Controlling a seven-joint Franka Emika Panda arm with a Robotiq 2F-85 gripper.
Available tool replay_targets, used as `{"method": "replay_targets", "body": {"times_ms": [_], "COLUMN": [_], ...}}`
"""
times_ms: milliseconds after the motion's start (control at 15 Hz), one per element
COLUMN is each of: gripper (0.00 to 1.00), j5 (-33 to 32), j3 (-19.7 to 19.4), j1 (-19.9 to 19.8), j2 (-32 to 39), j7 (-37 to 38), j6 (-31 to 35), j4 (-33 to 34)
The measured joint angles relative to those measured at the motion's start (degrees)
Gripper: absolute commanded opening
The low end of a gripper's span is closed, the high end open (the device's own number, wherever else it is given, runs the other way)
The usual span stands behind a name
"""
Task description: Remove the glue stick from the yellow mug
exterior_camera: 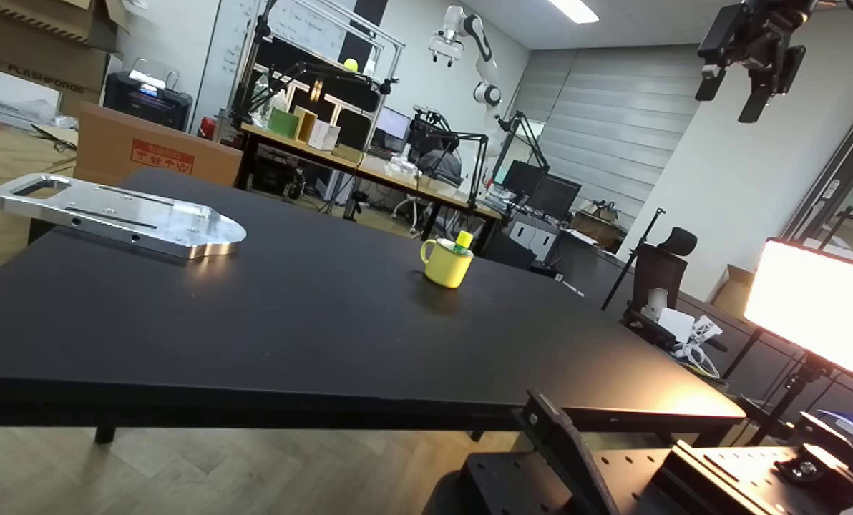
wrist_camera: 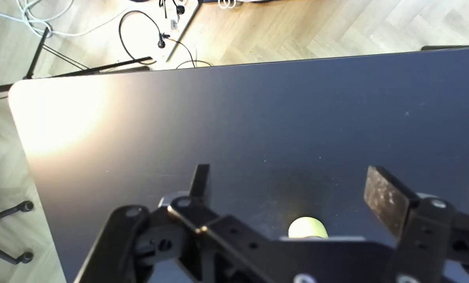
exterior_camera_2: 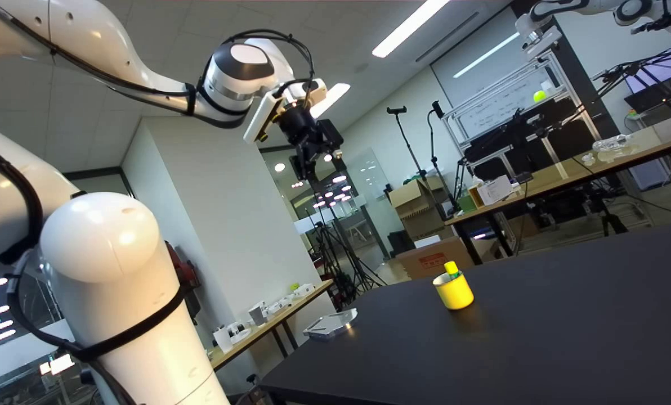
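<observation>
Glue stick (exterior_camera: 464, 240) sits in mug (exterior_camera: 446, 269); box (exterior_camera: 49, 61) reads FLASHFORGE.

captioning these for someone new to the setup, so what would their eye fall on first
Most likely the bright yellow mug on the black table, with the yellow-capped glue stick poking above its rim in both exterior views. The glaring light panel at the right edge of an exterior view may compete for attention, as may the open black gripper at that view's upper right.
</observation>
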Motion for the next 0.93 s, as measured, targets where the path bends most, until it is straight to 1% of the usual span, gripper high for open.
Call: {"method": "replay_targets", "body": {"times_ms": [200, 333, 467, 600, 733, 867, 933], "gripper": [1.00, 1.00, 1.00, 1.00, 1.00, 1.00, 1.00], "j5": [-0.90, -0.35, 2.61, 7.71, 14.78, 21.41, 22.58], "j3": [-1.61, -4.14, -7.12, -9.75, -11.17, -10.96, -10.25], "j1": [0.20, 0.64, 1.78, 3.66, 5.86, 7.35, 7.42], "j2": [0.95, 3.57, 7.84, 13.47, 20.06, 26.71, 29.89], "j7": [-5.73, -11.12, -17.05, -23.07, -29.41, -34.90, -35.38], "j6": [7.81, 14.38, 20.15, 24.46, 25.96, 24.38, 22.75], "j4": [-0.75, -0.69, 0.24, 2.62, 6.67, 11.96, 14.84]}}
